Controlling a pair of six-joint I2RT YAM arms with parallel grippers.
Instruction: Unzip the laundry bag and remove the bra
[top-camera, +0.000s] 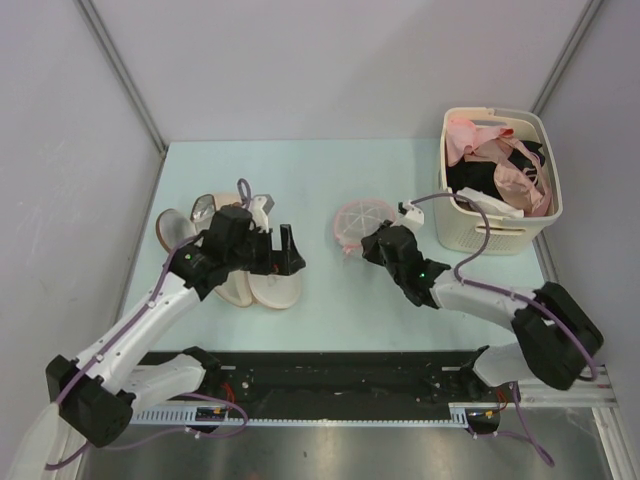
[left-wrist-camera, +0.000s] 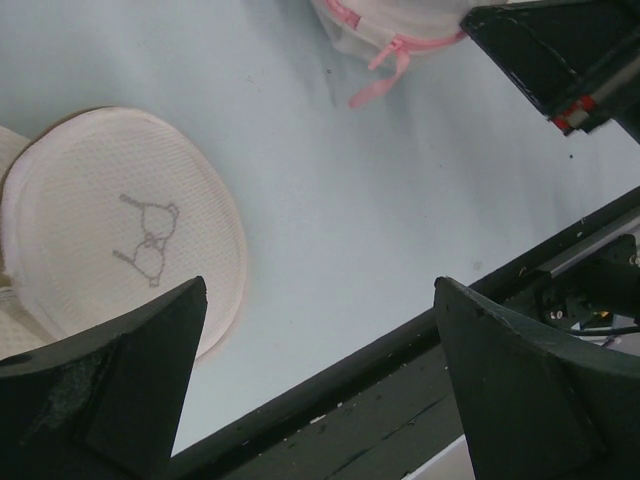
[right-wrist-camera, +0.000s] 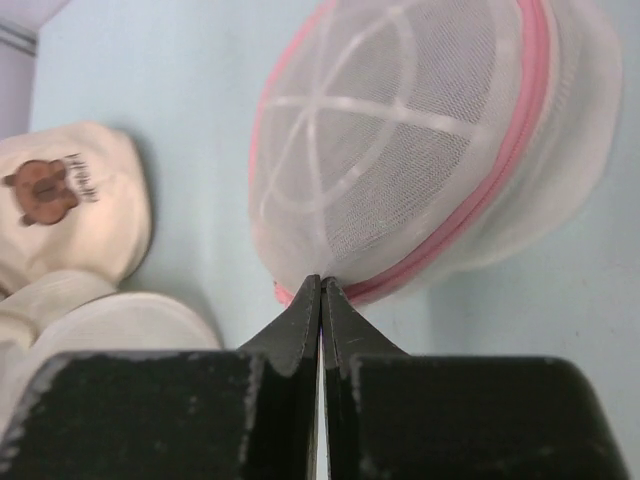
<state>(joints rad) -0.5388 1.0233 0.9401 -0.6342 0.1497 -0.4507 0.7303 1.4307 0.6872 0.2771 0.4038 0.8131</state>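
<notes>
The laundry bag (top-camera: 360, 222), round white mesh with a pink zip rim and star ribs, sits mid-table; in the right wrist view (right-wrist-camera: 420, 150) it stands tilted on its edge. My right gripper (top-camera: 352, 246) is shut, its tips (right-wrist-camera: 321, 284) pinching the mesh at the bag's near rim beside the pink zip. My left gripper (top-camera: 290, 250) is open and empty (left-wrist-camera: 320, 285), hovering left of the bag above the table. The bag's pink zip pull (left-wrist-camera: 385, 70) hangs loose in the air. The navy bra is not visible; the mesh looks pale throughout.
A pile of cream round mesh pouches (top-camera: 240, 275) lies at the left, under my left arm; one has a line drawing (left-wrist-camera: 120, 240). A cream slotted basket (top-camera: 505, 232) at back right holds pink bras and a black garment. The black front rail (left-wrist-camera: 400, 400) runs below.
</notes>
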